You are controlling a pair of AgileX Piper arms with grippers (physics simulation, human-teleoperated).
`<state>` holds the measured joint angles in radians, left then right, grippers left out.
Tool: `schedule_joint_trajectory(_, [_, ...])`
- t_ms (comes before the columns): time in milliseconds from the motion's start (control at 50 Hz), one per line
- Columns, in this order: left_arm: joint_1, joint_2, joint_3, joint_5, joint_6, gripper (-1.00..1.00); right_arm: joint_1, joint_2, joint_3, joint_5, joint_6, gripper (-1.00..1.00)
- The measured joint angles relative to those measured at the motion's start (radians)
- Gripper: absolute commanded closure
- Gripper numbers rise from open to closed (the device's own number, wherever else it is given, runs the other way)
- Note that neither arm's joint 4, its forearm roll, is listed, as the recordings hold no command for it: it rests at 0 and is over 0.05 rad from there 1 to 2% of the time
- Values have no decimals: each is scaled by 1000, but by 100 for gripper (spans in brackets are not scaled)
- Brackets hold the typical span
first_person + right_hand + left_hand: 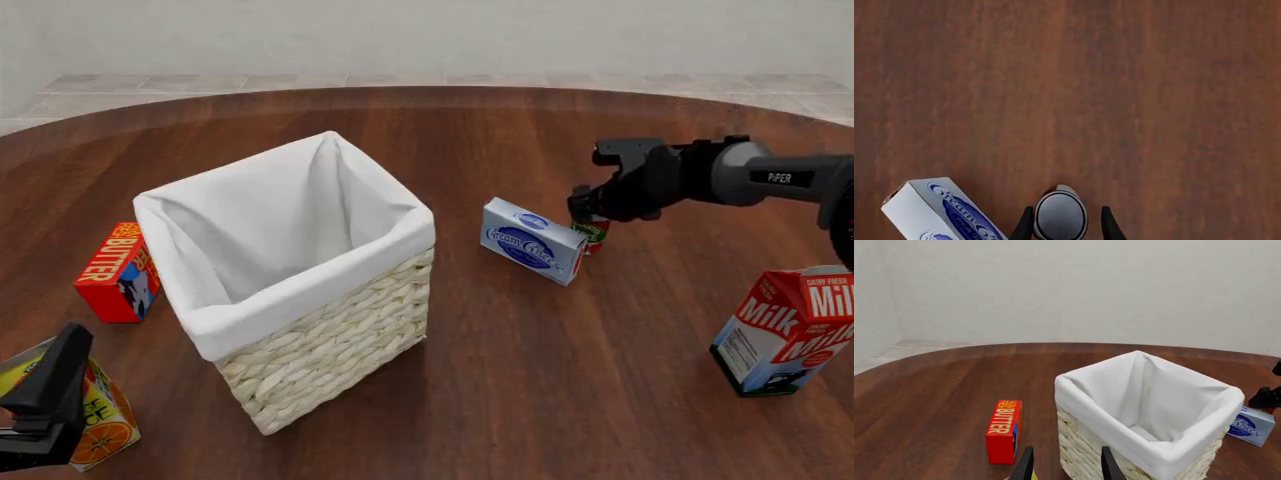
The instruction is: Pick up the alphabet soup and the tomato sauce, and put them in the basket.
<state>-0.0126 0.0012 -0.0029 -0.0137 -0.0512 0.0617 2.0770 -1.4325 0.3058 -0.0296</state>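
- Nearest, at the worktop's (507,380) front left, the left gripper (1062,465) hangs with fingers apart, holding nothing, beside an orange juice carton (94,415).
- "DAIRY FRESH Milk" carton (785,335) stands front right.
- The basket (287,290) sits left of centre; red "BUTTER" box (114,270) lies beyond its left side.
- "Cream Cheese" box (534,240) lies just beside the tomato sauce (1059,216).
- Right gripper (1062,226), arm marked "PIPER", straddles that can; whether it is gripping cannot be told.
- Alphabet soup: nowhere visible.

This is a simulated tabletop scene, not a real room: a round dark brown wooden table (534,330) stands before a plain pale wall over a light tiled floor. Grocery items, such as a red butter box (114,272) and a red-and-white milk carton (787,335), give it a kitchen-like look.
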Motion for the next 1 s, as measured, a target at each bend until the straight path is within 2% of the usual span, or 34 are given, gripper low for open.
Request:
schedule_joint_trajectory(460, [0, 0, 0, 0, 0, -100, 3, 26, -1, -7, 26, -100])
schedule_joint_trajectory(480, [0, 0, 0, 0, 0, -100, 4, 26, 0, -7, 29, 100])
schedule_joint_trajectory(1000, [0, 0, 0, 0, 1, -100, 8, 15, 5, -7, 25, 100])
